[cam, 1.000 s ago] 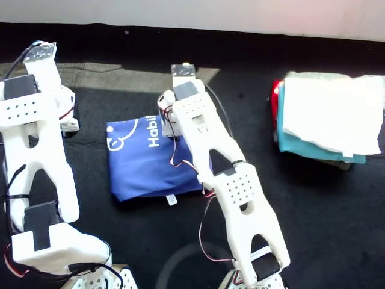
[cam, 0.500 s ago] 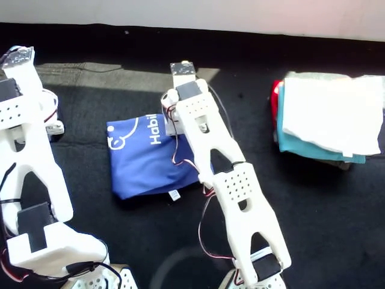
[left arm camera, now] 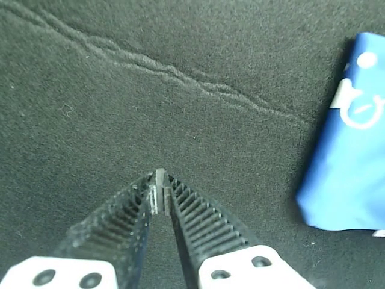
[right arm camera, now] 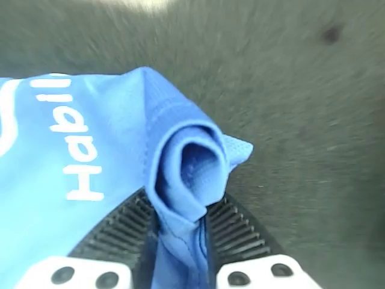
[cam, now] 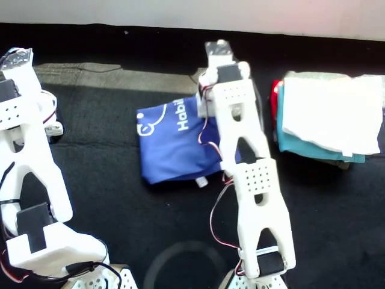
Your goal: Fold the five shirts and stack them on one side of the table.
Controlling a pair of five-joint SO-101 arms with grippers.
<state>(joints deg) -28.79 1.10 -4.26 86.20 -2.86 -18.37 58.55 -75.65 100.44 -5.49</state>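
Now the blue shirt (cam: 177,141) lies folded near the middle of the black table (cam: 120,235), white print up, between the two arms; well apart from it, at the table's right side, sits a stack of shirts (cam: 328,117), white on top, teal under it, a red edge at its left. The high view hides the grip under the right arm (cam: 246,168); the right wrist view shows it close, the right gripper (right arm camera: 183,201) clamped on a bunched corner of the shirt, the cloth rolled into a small loop above the toothed jaws and a strip running down between them. The left wrist view shows the shirt's other edge flat on the table; the left gripper (left arm camera: 159,180) has its jaws pressed together on nothing, tips over the table near a long wrinkle (left arm camera: 180,75). The left arm (cam: 30,150) stands along the table's left edge, stretched away from its base; the right arm reaches forward from the near edge, its wrist over the shirt's far right corner.
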